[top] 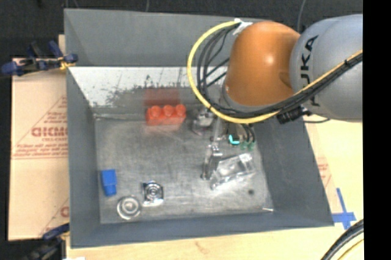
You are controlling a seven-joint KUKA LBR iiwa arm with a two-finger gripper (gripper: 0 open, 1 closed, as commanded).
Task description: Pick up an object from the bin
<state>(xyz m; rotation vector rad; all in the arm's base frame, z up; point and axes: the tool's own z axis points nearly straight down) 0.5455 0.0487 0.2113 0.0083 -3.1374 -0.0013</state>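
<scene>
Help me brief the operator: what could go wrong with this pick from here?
1. The claw sits at the left edge of a clear plastic piece on the right of the bin floor. A grab that far off-centre might slip or just push it aside.
2. The piece looks glossy and uneven, so any hold could be weak.

bin [287, 149] grey | studded brick [165, 114] orange-red | small block [109, 182] blue | round cap [129, 207] silver | wrist cover [259, 63] orange

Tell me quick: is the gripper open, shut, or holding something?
Gripper: cannot be told; it sits at a clear plastic piece at the right of the bin.
</scene>
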